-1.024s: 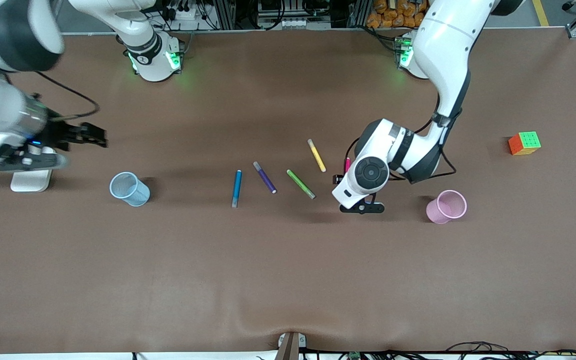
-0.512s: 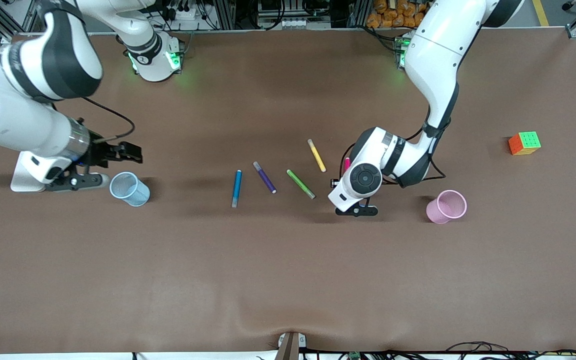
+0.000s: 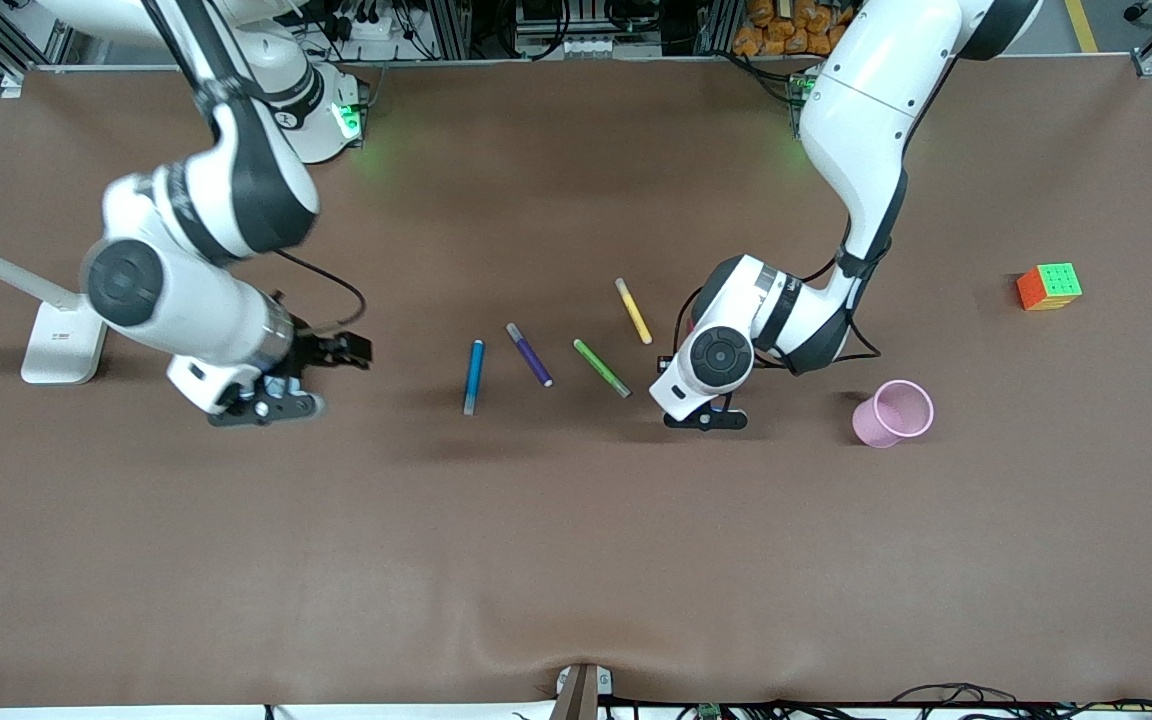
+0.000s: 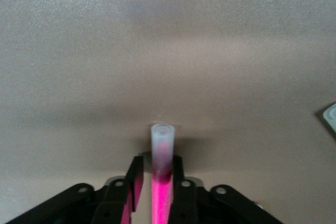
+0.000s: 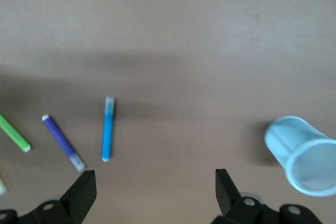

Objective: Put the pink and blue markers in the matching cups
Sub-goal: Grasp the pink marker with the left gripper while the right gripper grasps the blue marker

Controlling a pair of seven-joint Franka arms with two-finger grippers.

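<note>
The pink marker (image 4: 161, 182) lies on the table between the fingers of my left gripper (image 4: 156, 163), which have closed in on it; one finger touches it and a thin gap shows at the other. In the front view my left gripper (image 3: 704, 418) covers that marker. It sits well away from the pink cup (image 3: 894, 412). The blue marker (image 3: 473, 376) lies toward the right arm's end of the marker row. My right gripper (image 3: 266, 408) hangs open and empty over the blue cup's spot and hides the cup there. The right wrist view shows the blue cup (image 5: 304, 156), the blue marker (image 5: 108, 129) and my open right gripper (image 5: 155, 198).
Purple (image 3: 529, 354), green (image 3: 601, 368) and yellow (image 3: 633, 311) markers lie between the blue marker and my left gripper. A colour cube (image 3: 1049, 286) sits toward the left arm's end. A white stand (image 3: 61, 350) is at the right arm's end.
My right arm has swung in from its end of the table to over the blue cup. My left gripper's jaws have narrowed around the pink marker.
</note>
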